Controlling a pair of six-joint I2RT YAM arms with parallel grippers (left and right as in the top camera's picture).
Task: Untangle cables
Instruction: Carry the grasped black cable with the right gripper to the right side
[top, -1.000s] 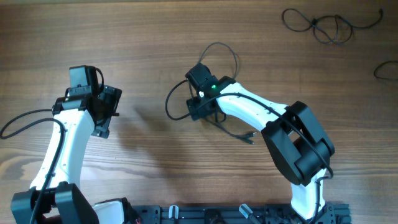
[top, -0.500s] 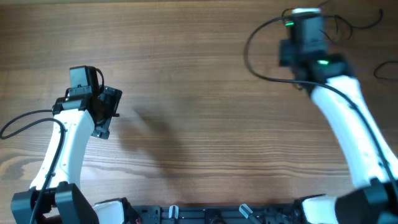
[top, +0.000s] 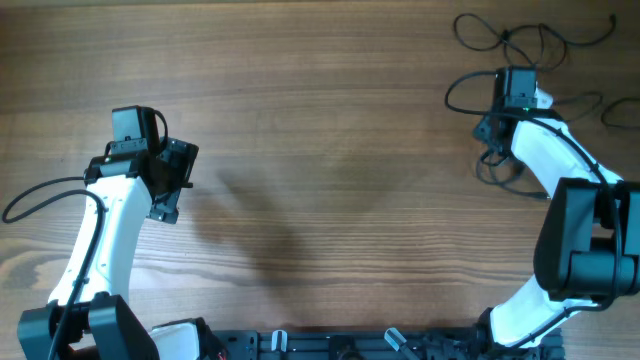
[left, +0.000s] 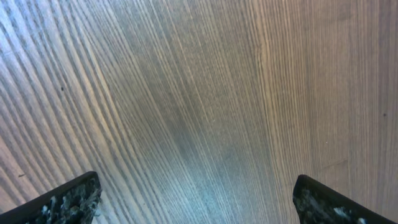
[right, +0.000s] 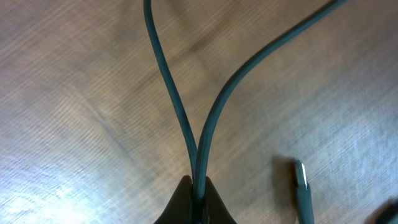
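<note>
The right hand (right: 198, 190) pinched a doubled cable (right: 163, 74) and might have dragged it onto nearby loops (top: 508, 38); the left hand (left: 199, 202) hung open

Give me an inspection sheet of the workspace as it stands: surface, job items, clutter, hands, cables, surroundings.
Surface: wooden table, bare grain, no marks seen.
Job's things: held cable, two thin dark strands meeting at the right fingertips; plug end lying beside them; tangle at the far right; loop at the right edge.
Clutter: nothing seen.
Hands: left hand open over bare wood; right hand shut on the held cable.
Cables: thicker arm cable trailing from the left arm.
Surroundings: dark rail along the near edge.
</note>
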